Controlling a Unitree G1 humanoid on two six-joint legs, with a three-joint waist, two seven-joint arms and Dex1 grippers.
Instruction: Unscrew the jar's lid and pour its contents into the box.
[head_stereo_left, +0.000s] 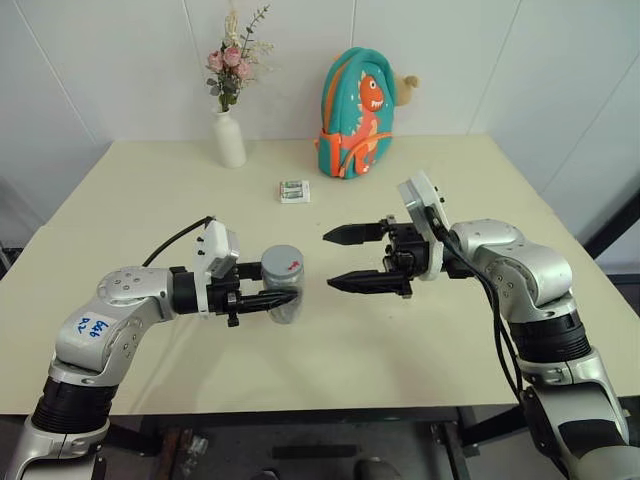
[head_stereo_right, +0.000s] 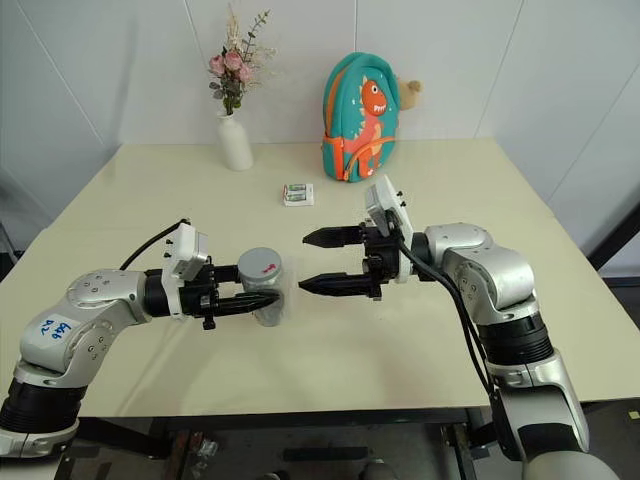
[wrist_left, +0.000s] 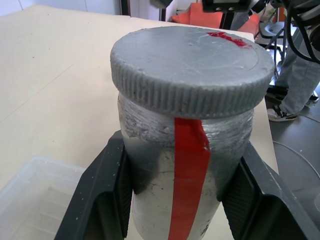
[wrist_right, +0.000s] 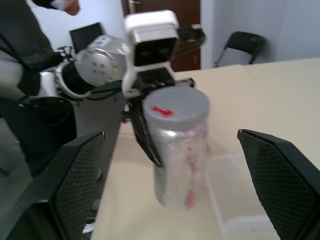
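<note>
**Lid still on, right end effector short of it: where this can slip**

The left end effector is clamped on the jar, its 2 black fingers pressed to either side of the body below the cap, the red stripe facing the wrist camera. The jar is held upright above the table, at about 8 o'clock from the table's centre. The lid sits fully seated, its red mark on top. The right end effector stands at the jar's 3 o'clock, near but apart from it, with its jaws spread wide and pointing toward the jar, holding nothing. The box lies on the table just beside and below the jar.

Risks, as I judge them:

1. The right jaws are level with the jar's upper part but set a little to one side; closing from here could catch the lid's ribbed rim off-centre and slide off.
2. The left grip is on the body below the cap. Twisting torque at the top could spin the jar within the fingers rather than loosen the cap.
3. A sideways push from the right arm could tilt the jar out of the grip.
4. The contents cannot be seen through the wall; tiny bits could miss the shallow box when tipped.
</note>
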